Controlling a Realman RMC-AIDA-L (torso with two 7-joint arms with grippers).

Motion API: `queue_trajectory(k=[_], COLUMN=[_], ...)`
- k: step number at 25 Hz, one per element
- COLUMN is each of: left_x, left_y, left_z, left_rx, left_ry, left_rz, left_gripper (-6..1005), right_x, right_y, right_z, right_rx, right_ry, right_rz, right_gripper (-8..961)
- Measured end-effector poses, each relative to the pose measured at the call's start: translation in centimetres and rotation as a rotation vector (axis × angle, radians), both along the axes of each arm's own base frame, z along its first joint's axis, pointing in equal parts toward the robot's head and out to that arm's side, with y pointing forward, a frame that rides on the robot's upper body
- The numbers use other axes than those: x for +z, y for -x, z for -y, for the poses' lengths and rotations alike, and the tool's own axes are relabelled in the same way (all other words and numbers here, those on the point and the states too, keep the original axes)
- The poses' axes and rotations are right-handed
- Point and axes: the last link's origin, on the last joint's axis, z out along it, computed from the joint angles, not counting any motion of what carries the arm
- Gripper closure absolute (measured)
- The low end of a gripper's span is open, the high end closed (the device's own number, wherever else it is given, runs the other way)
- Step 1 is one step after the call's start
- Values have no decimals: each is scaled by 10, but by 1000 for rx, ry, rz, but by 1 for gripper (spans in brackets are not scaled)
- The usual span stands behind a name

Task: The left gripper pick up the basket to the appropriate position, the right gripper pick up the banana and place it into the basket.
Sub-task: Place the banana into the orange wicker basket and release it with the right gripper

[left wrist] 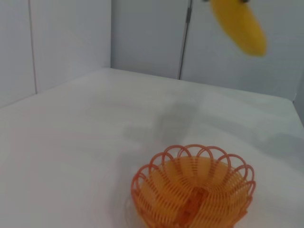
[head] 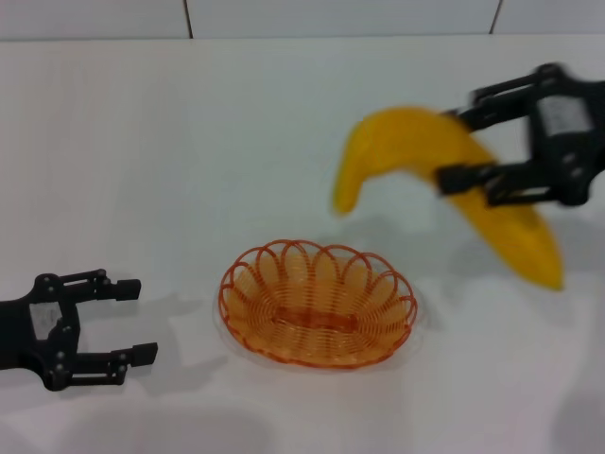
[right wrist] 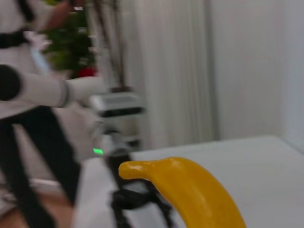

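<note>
Head view, near to far: your left gripper [head: 121, 333] sits spread and empty beside the basket [head: 319, 303], which rests on the table [head: 189, 142]. Farther off, your right gripper [head: 463, 147] is clamped on the banana [head: 444, 180], raised clear of the basket. Only placing remains. Right wrist view alone shows a person [right wrist: 28, 95] beyond the table.

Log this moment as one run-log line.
right gripper: shut on banana, raised right of basket | left gripper: open, left of basket | basket: empty on table
</note>
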Motion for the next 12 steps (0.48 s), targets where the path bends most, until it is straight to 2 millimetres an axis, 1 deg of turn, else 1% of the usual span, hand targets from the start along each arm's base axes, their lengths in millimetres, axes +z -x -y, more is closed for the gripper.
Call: queue_trajectory(k=[2,6,9,12], left_x=[0,0,-1,-1], left_y=[0,-1,-2,-2], left_z=[-1,-1,-2,-3], left_rx=[-2,-3,-5,-9], left_ry=[0,-1,-1,-1], left_rz=[0,0,-1,-2], left_gripper=[183,184,184,184], right_x=[-15,-46,-72,-95], right_y=[13,29,33,30], right_z=[1,-3,-13,-23], right_rx=[47,68,22,-46], right_ry=[63,135,149,140], right_rz=[-23,-18,25,91], right_gripper=[420,413,408,403])
